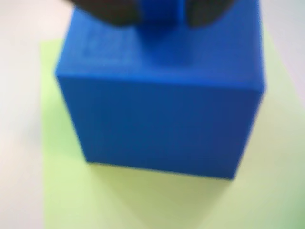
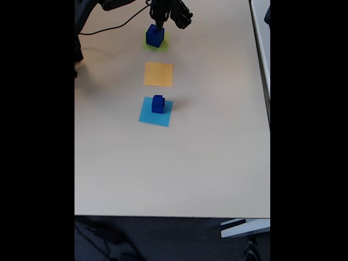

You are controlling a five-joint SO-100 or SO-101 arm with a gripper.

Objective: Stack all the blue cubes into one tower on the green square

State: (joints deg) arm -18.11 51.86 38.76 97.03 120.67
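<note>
Large blue cube point(image 1: 162, 105) sits on the green square point(image 1: 71, 191), whose paper shows at its left, right and near sides in the wrist view. In the fixed view the same cube point(image 2: 155, 36) stands on the green square point(image 2: 164, 45) at the far end of the table point(image 2: 217, 136).

On top of the large cube, its narrow blue handle point(image 1: 159, 10) sits between the gripper's point(image 1: 159, 12) dark fingertips point(image 1: 112, 12), which close against its two sides; picture blurred, contact not certain.

Gripper point(image 2: 158, 23) hangs directly above the large cube in the fixed view.

Nearer than the green square: orange square point(image 2: 159, 74), bare. Nearer again: light-blue square point(image 2: 155, 111), carrying a stack of two small blue cubes point(image 2: 158, 104).

Black cable point(image 2: 117, 26) runs left of the green square.
</note>
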